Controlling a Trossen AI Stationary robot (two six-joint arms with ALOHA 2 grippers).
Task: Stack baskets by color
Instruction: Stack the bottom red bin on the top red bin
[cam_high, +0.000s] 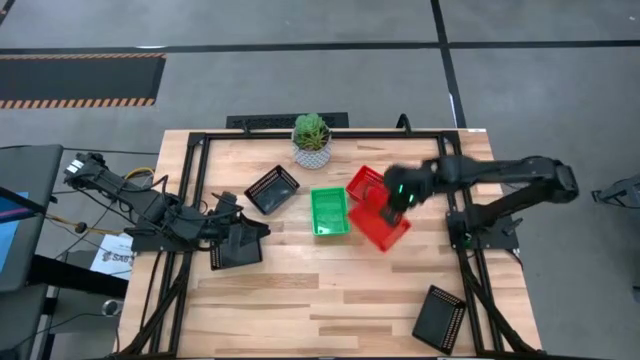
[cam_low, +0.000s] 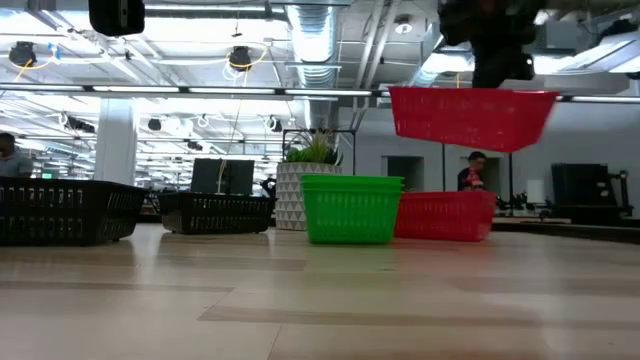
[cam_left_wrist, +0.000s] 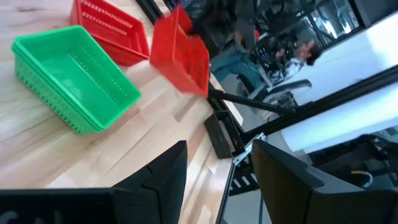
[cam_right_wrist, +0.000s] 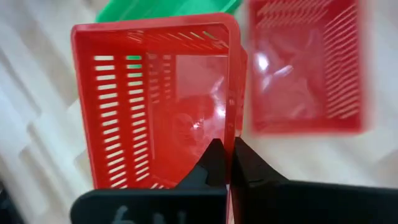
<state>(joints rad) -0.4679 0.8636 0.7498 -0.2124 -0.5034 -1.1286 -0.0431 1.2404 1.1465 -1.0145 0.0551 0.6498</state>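
Baskets of three colours were seen on the wooden table (cam_high: 300, 290), all shallow, rectangular and slotted along the walls. Three black ones were counted from above: one near the plant (cam_high: 272, 189), one under the left arm (cam_high: 237, 245) and one at the near right corner (cam_high: 441, 318). The green stack (cam_high: 329, 212) stood at the table's middle; how many baskets it held could not be told from above. Two red ones were counted: one resting on the table (cam_high: 364, 183) just beside the green stack, and one lifted (cam_high: 383, 228).

The lifted red basket (cam_low: 470, 117) was shown clear of the table in the level view, hanging above the resting red basket (cam_low: 445, 215). The right gripper (cam_right_wrist: 230, 163) was seen in its own wrist view with its fingers pinched together on the thin wall of that basket (cam_right_wrist: 155, 99).

The left gripper (cam_left_wrist: 217, 171) was seen over the left side of the table with its fingers (cam_left_wrist: 165, 174) apart and nothing between them.

One plant (cam_high: 312, 139) in a white patterned pot stood at the far edge. A person (cam_low: 474, 170) was made out in the room behind, in the level view.
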